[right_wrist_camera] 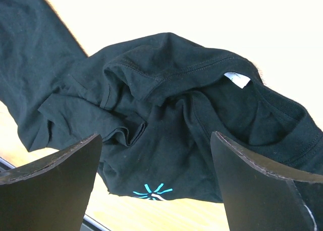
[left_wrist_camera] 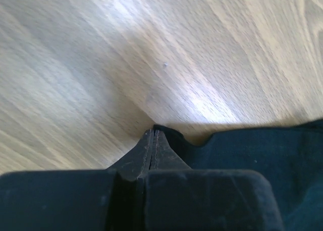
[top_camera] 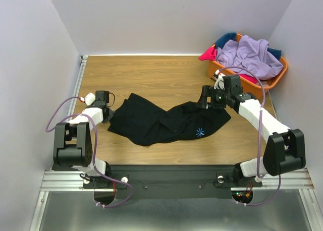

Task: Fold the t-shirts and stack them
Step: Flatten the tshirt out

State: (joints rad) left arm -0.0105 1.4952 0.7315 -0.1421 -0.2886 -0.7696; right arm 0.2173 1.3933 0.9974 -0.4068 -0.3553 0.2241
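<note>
black t-shirt [top_camera: 166, 122]: soft, limp; probably best gripped at hem corners | left tool [left_wrist_camera: 153, 137]: together at its edge, catch unclear | right tool [right_wrist_camera: 156, 136]: apart above it

Black t-shirt [top_camera: 151, 122] spread rumpled, coloured shirts [top_camera: 250, 54] apparently heaped far right

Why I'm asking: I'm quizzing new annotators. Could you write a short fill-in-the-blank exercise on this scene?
1. The black t-shirt lies crumpled on the wooden ____.
2. The left gripper is ____ on the shirt's edge.
3. The right gripper hangs above the shirt with its jaws ____.
4. The other shirts sit in a basket coloured ____.
Missing words: table; shut; open; orange.
</note>
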